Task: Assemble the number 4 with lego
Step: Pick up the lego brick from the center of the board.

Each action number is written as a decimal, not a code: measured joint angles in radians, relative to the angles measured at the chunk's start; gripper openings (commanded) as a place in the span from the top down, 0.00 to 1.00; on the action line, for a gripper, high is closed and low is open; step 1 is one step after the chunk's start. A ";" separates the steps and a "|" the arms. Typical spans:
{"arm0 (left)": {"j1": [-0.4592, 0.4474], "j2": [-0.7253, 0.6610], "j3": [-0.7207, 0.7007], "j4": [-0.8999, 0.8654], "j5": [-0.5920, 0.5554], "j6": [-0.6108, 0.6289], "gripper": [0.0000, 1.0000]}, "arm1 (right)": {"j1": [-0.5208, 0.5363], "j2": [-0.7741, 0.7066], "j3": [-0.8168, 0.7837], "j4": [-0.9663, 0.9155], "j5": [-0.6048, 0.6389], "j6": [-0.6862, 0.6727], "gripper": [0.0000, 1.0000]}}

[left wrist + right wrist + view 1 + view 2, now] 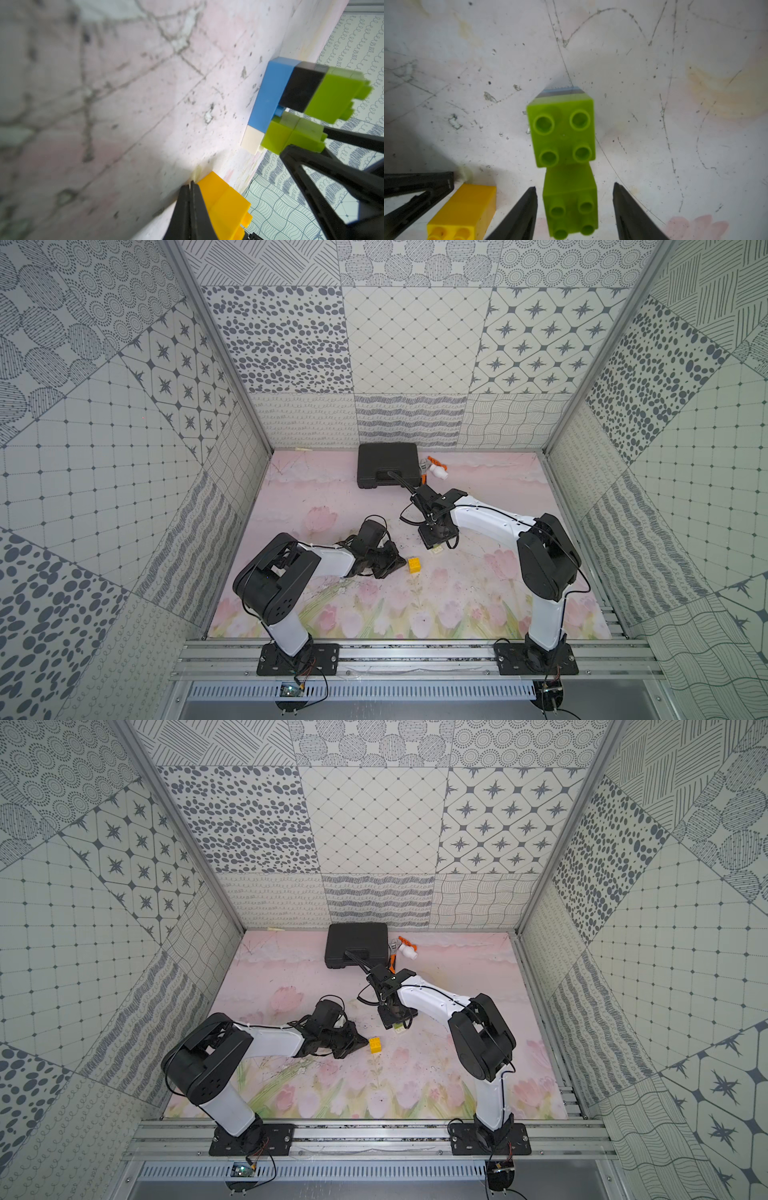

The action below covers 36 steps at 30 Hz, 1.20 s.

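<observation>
A partial number 4 stands on the mat: blue lego, white, black and lime green bricks joined, with a second green arm. My right gripper hangs over it, open, its fingers on both sides of that green arm with gaps showing. In both top views only a sliver of the figure shows under the right gripper. A yellow two-brick stack lies apart to the left. My left gripper is shut and empty, its tips against the side of the yellow stack.
A large black case sits at the back of the mat, with an orange-handled tool beside it. Patterned walls close in three sides. The arm bases stand on the front rail.
</observation>
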 measured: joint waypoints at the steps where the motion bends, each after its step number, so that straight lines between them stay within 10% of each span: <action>1: 0.000 0.000 0.000 0.001 0.000 0.000 0.95 | -0.002 0.004 -0.003 0.002 -0.003 -0.001 0.49; 14: 0.000 0.006 0.000 0.009 0.005 0.000 0.95 | -0.003 0.007 -0.019 0.030 -0.022 -0.006 0.42; 36: 0.000 0.022 0.008 0.027 0.025 0.000 0.95 | -0.009 0.011 -0.016 0.030 -0.031 -0.023 0.70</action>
